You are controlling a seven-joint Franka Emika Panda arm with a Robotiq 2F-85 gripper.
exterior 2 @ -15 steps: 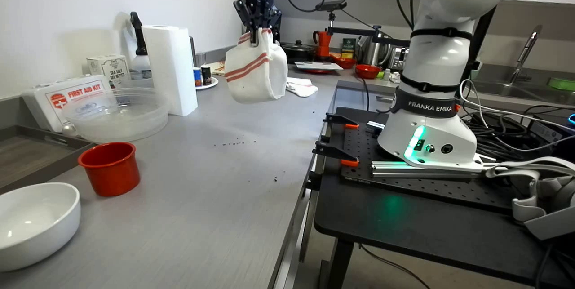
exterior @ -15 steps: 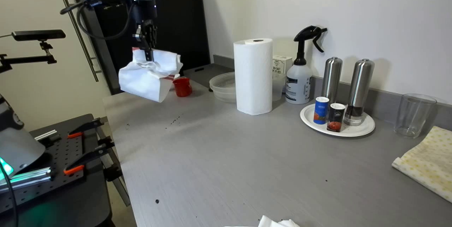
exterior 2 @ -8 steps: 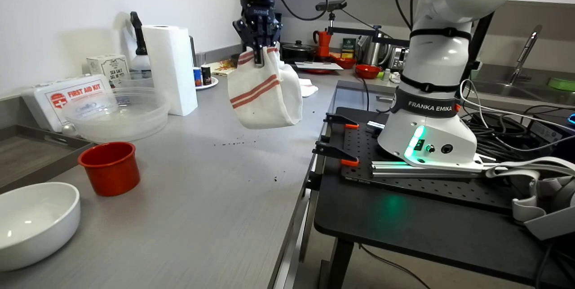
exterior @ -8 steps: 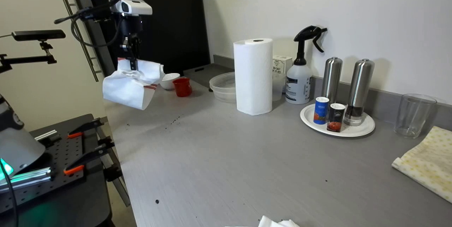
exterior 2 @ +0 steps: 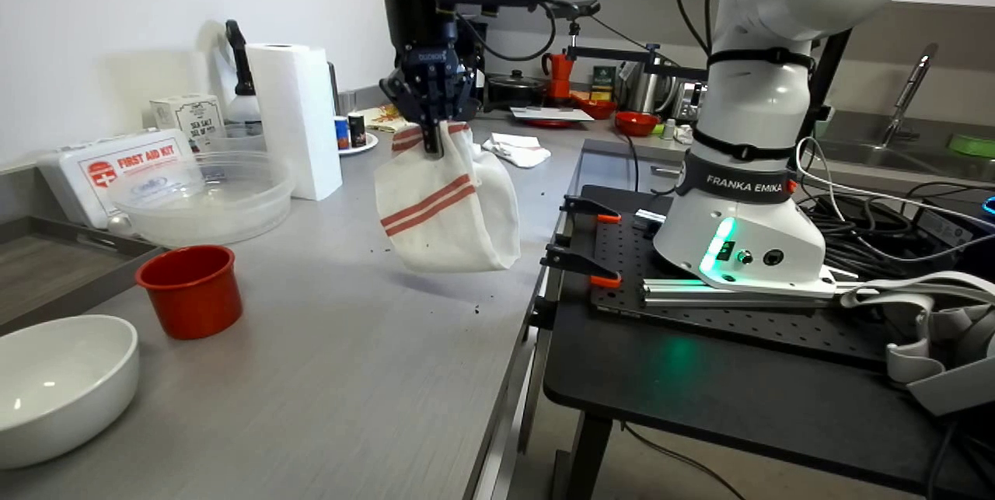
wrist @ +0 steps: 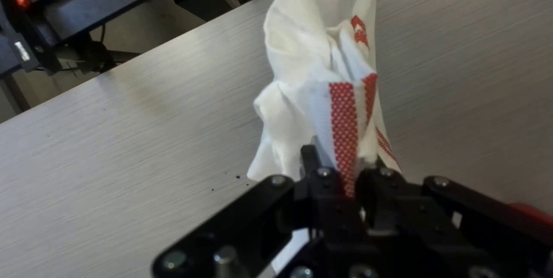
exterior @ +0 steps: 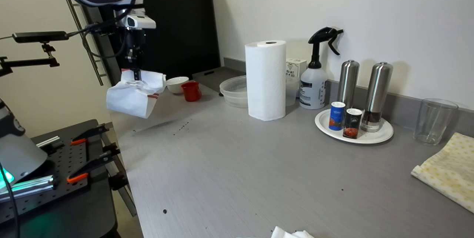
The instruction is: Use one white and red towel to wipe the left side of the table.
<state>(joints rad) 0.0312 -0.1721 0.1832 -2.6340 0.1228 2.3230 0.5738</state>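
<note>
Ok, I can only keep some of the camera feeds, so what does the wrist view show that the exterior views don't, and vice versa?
Only the wrist view: the weave of a red stripe on the white and red towel, seen from above where the gripper pinches it.
Only the exterior views: the spray bottle, the blue canister and the robot's base, in both.
Shared: the towel held in the gripper, and dark specks on the grey table.

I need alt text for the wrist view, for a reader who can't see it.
Black claw gripping a bunched white and red towel over a grey table. Small dark specks show on the tabletop, and the table's edge runs diagonally across the upper left of the picture.
</note>
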